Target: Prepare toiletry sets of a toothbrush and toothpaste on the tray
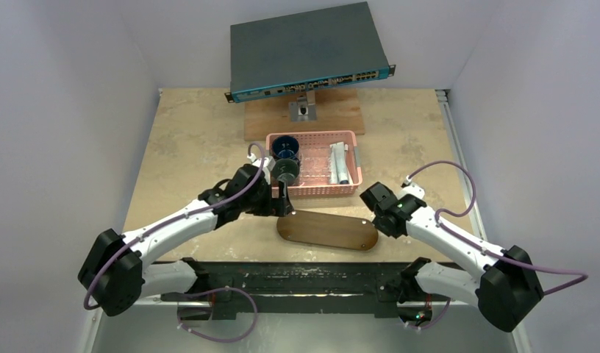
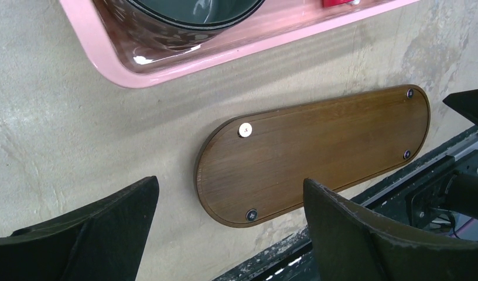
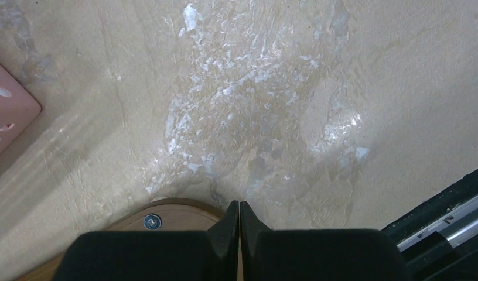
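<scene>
Seeing my left claw point(image 2: 231, 186) spread wide, empty, arm stretched low between basket point(image 2: 122, 73) and tray point(image 2: 330, 140); right claw point(image 3: 239, 206) clenched, empty, at tray's right end.

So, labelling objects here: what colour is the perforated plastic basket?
The perforated basket is pink, clearest in top external view.

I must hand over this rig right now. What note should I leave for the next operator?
Left gripper: open, empty, near the tray's left end.
Right gripper: shut, empty, at the tray's right end.
Toiletry sets: in the right half of the pink basket.
Tray: bare.
Done: nothing placed yet.
Left: move the sets from the basket onto the tray.
</scene>
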{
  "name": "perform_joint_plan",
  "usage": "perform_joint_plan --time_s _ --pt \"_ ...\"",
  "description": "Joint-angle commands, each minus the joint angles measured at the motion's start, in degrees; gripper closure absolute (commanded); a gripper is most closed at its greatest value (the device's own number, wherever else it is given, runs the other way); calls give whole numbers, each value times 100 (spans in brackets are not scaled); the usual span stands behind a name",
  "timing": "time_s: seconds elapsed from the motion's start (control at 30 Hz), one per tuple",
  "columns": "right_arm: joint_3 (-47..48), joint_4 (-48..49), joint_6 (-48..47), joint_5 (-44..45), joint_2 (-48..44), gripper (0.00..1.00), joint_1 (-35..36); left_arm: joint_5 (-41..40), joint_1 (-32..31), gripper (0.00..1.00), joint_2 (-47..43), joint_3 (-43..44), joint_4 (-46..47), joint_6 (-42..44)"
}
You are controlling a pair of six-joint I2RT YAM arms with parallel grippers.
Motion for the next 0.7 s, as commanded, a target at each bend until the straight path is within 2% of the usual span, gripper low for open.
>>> perform_joint_plan --time_s 0.0,0.3,0.67 --pt "5 -250 124 166 -20 100 6 72 25 8 148 82 495 -38" --pt "6 -79 -593 -324 94 100 9 -146 28 7 517 376 535 -63" --pt "162 -94 -717 -367 663 100 83 -158 26 7 906 584 574 -45"
